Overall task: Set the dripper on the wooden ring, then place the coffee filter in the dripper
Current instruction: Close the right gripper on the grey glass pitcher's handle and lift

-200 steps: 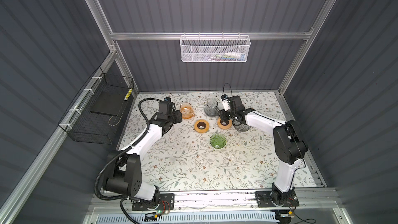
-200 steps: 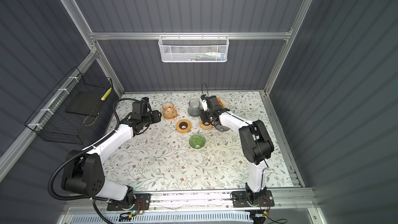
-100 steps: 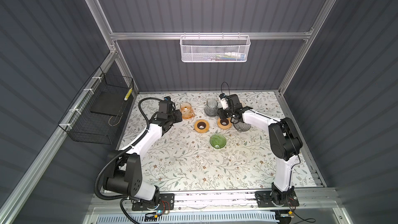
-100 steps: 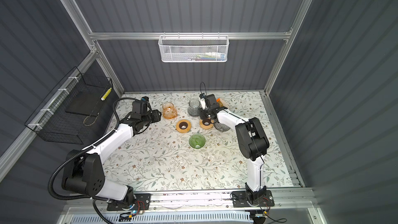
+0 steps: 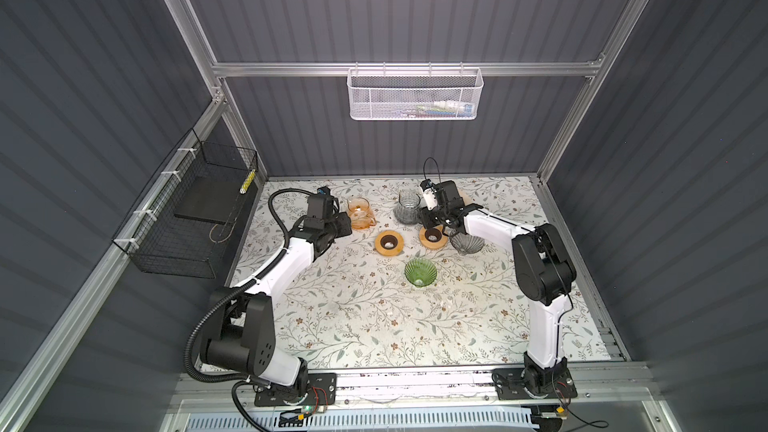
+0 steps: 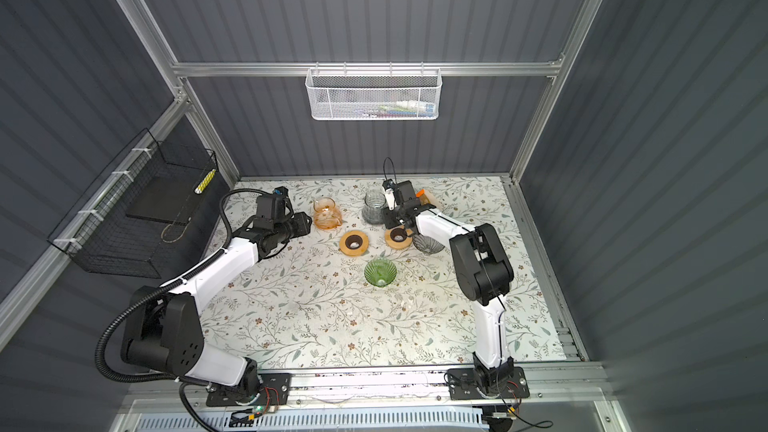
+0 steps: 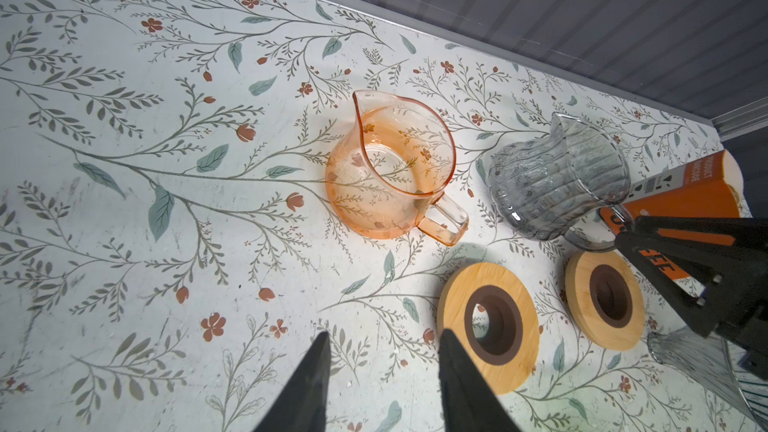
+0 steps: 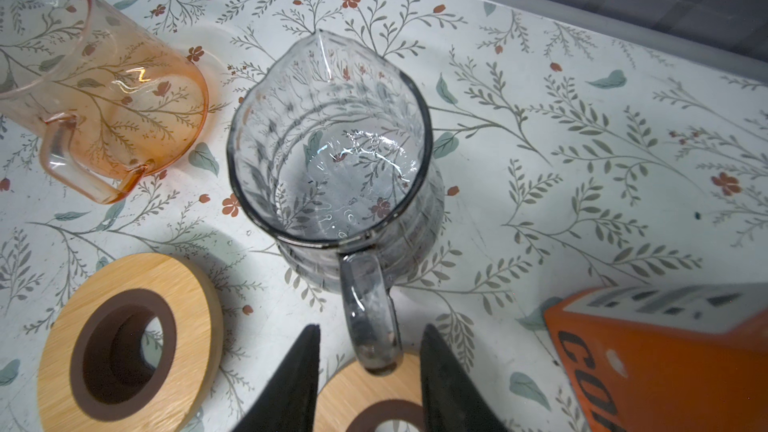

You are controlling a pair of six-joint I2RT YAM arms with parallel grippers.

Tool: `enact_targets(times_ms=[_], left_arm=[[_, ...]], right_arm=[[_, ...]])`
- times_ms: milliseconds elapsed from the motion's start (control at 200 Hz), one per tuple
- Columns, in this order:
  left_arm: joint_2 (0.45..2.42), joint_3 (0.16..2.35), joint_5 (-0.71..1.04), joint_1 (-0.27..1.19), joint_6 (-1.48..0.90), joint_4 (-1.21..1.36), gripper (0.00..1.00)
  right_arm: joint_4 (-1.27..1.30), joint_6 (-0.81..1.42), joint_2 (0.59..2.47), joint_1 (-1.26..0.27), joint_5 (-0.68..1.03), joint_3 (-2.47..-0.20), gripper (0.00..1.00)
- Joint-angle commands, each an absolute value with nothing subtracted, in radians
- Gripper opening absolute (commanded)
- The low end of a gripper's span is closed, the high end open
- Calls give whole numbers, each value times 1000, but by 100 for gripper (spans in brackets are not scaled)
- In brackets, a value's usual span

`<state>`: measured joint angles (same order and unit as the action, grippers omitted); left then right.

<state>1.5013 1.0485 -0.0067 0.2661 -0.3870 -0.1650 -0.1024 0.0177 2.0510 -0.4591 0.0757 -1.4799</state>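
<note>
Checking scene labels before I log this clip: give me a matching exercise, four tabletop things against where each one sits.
1. orange pitcher
2. grey pitcher
3. green dripper
4. orange box

A. alone, nearest the front of the table
B. handle lined up between the fingertips of the right gripper
C. leftmost glassware
D. at the back, right of both pitchers

Pairs: 1-C, 2-B, 3-A, 4-D.

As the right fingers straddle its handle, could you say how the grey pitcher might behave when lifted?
The grey pitcher looks like thick ribbed glass: probably rigid, fragile, fairly heavy. Its handle is smooth and rounded, so it may slip or swing between the fingers. Held off-centre, the body would likely tilt.
</note>
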Motion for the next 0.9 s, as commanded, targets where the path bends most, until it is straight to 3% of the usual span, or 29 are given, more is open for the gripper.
enact_targets(times_ms=[0,580,896], left_arm=[[1513,1078,-8,268,-392,-183,43],[1519,1079,-11,268,-393,-179,42],[1510,1077,-12,268,-393,-184,41]], right_arm=[[-116,6,2080,-465,81,-1515,41],[-147,1,2112,-465,59,-1554,36],[-145,3,2113,-465,13,-1554,19]])
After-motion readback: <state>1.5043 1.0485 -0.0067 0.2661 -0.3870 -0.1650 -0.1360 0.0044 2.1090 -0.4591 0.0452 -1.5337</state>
